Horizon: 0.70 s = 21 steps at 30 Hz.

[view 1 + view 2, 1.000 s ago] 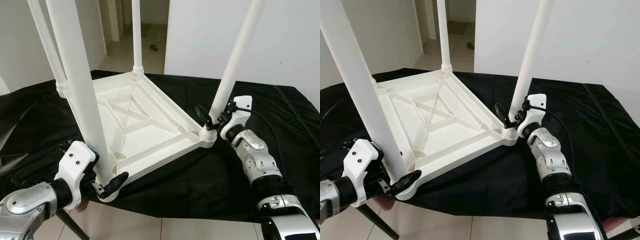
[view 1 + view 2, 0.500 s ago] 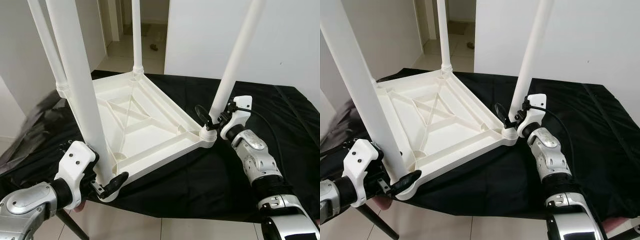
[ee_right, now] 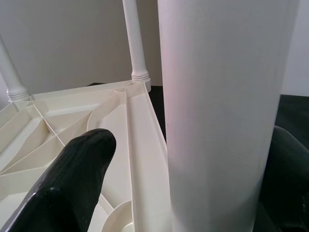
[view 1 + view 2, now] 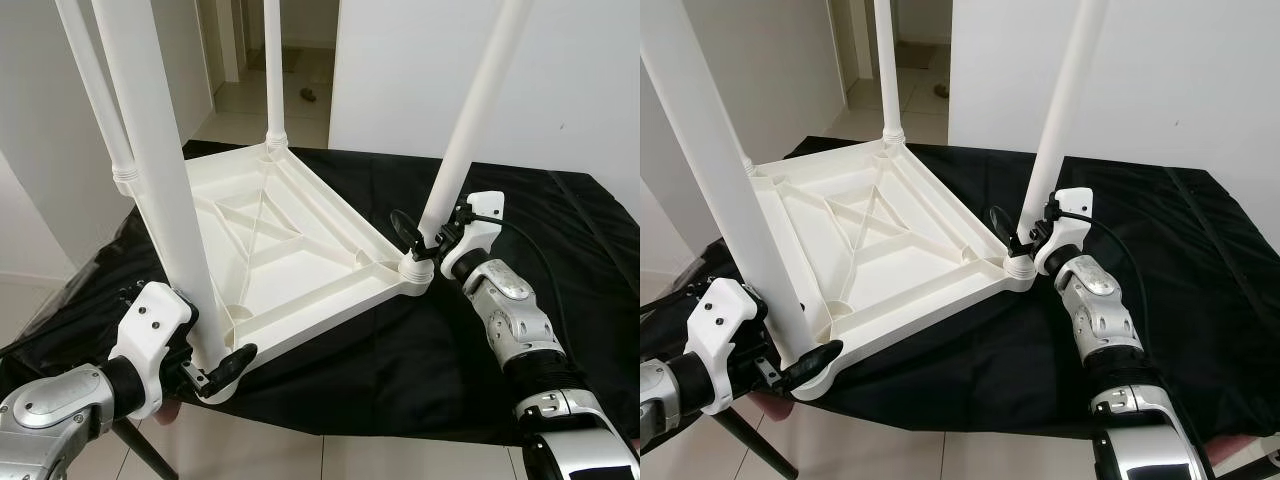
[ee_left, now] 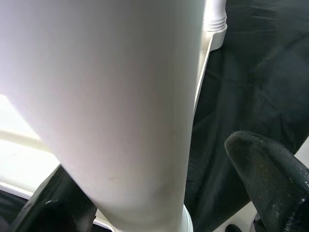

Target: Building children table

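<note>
Open fingers around white upturned table (image 4: 290,240) legs: left claw (image 4: 215,365) near leg (image 4: 160,190), right claw (image 4: 425,235) far-right leg (image 4: 470,130).

I see open room between the four legs over the tabletop (image 4: 290,250) | near-left leg (image 4: 160,180) blocks my left gripper (image 4: 215,365) | near-right leg (image 4: 470,130) blocks my right gripper (image 4: 425,235) | bare black cloth (image 4: 560,220) on the right
</note>
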{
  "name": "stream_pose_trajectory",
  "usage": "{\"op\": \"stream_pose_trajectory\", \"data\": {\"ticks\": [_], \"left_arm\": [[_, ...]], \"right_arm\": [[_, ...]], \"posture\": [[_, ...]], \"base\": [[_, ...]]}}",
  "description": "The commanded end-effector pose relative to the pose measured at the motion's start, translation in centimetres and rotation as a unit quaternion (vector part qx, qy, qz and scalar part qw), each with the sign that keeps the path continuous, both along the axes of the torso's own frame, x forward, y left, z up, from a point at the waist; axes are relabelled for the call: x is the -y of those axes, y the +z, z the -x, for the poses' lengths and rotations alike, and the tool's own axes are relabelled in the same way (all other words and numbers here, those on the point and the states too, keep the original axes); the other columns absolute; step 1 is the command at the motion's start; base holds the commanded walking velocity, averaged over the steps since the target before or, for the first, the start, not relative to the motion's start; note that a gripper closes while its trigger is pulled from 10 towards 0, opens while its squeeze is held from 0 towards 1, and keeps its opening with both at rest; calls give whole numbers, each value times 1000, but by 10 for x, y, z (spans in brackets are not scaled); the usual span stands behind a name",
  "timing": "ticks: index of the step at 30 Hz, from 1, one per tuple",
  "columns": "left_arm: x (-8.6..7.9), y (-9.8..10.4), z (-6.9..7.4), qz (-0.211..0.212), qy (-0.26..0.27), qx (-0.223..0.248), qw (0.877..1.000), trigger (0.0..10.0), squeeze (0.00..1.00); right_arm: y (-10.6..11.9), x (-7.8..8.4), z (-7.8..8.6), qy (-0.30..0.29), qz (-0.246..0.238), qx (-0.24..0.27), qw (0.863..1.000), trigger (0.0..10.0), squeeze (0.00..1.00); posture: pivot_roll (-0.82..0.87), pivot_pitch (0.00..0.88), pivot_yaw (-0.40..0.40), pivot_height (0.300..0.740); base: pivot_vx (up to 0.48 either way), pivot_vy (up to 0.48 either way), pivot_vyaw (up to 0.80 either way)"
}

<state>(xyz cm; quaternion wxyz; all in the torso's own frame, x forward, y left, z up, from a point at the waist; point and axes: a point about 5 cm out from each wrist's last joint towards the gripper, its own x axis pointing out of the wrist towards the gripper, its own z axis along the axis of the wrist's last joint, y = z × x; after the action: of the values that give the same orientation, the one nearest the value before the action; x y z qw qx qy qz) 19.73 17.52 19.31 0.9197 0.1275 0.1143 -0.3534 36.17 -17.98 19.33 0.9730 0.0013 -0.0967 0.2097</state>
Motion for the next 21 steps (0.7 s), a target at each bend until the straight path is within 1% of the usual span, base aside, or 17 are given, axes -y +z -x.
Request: {"op": "stream_pose_trajectory", "data": {"ticks": [1,2,3,4,5,21], "left_arm": [[-15,-6,-7,-7,63,8,998,10000,0],[-15,-6,-7,-7,63,8,998,10000,0],[-27,-11,-11,-8,99,9,995,10000,0],[-35,-14,-12,-9,120,10,993,10000,0],[-38,-15,-13,-10,128,10,992,10000,0],[-39,-15,-13,-9,130,13,991,10000,0]], "right_arm": [[-1,-15,17,198,42,23,979,10000,0],[-1,-15,17,198,42,23,979,10000,0],[-3,-9,18,174,37,23,984,10000,0],[-3,-5,19,159,34,24,986,10000,0],[-4,-3,19,152,34,25,987,10000,0],[-2,-3,19,156,36,25,987,10000,0]], "posture": [[199,0,0,740],[199,0,0,740],[199,0,0,740],[199,0,0,740],[199,0,0,740],[200,0,0,740]], "base": [[0,0,0],[0,0,0],[0,0,0],[0,0,0],[0,0,0],[0,0,0]]}}
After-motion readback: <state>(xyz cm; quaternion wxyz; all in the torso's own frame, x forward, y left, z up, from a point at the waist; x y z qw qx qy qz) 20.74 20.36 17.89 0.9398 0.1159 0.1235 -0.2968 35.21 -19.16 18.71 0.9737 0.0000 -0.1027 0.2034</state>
